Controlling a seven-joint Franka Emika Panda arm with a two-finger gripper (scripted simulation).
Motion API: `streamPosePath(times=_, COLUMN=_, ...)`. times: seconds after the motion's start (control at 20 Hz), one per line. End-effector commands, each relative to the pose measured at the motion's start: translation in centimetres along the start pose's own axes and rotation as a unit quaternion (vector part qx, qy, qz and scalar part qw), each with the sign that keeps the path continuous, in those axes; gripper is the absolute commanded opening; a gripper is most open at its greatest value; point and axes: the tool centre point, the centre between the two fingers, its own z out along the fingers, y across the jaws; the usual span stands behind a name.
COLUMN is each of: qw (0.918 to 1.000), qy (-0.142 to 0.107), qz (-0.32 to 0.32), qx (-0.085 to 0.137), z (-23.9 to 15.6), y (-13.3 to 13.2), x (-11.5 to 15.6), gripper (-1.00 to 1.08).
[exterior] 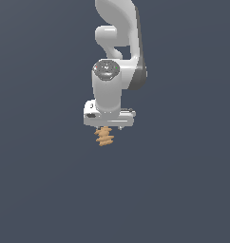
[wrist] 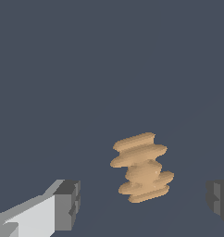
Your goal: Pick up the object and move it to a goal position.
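While the exterior view shows the white gripper (exterior: 109, 126) hanging straight down over the tan-orange ribbed object (exterior: 104, 136), it hides the fingers behind the hand body, so from there I cannot tell whether anything touches; the object sits just below the hand, slightly toward the exterior view's left of its centre. From the wrist view the matter is plainer: the two dark finger pads (wrist: 67, 204) stand wide apart with the object (wrist: 141, 167) between them, clear of both and held by neither, and it lies nearer the middle than either pad but not dead centre. That offset is the risk: as the jaws close, one pad would likely meet the wavy ridges first and push or tip the piece, and the ribbed, uneven sides could let it twist or slip out on lifting.
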Motion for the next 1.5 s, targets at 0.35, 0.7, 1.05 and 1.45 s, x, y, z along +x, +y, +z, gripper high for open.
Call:
streamPosePath(times=0.35, qw=1.0, qy=0.002, qz=0.001, qx=-0.009, z=-0.5, y=1.5, x=0.1, gripper=1.0)
streamPosePath(times=0.7, qw=0.9999, qy=0.003, qz=0.002, qx=-0.012, z=-0.6, y=2.0, x=0.2, gripper=1.0)
streamPosePath(times=1.05, qw=0.9999, qy=0.004, qz=-0.009, qx=-0.01, z=0.1, y=2.1, x=-0.1, gripper=1.0)
streamPosePath(times=1.45, qw=0.9986, qy=0.011, qz=-0.051, qx=-0.004, z=3.1, y=2.6, x=-1.2, gripper=1.0)
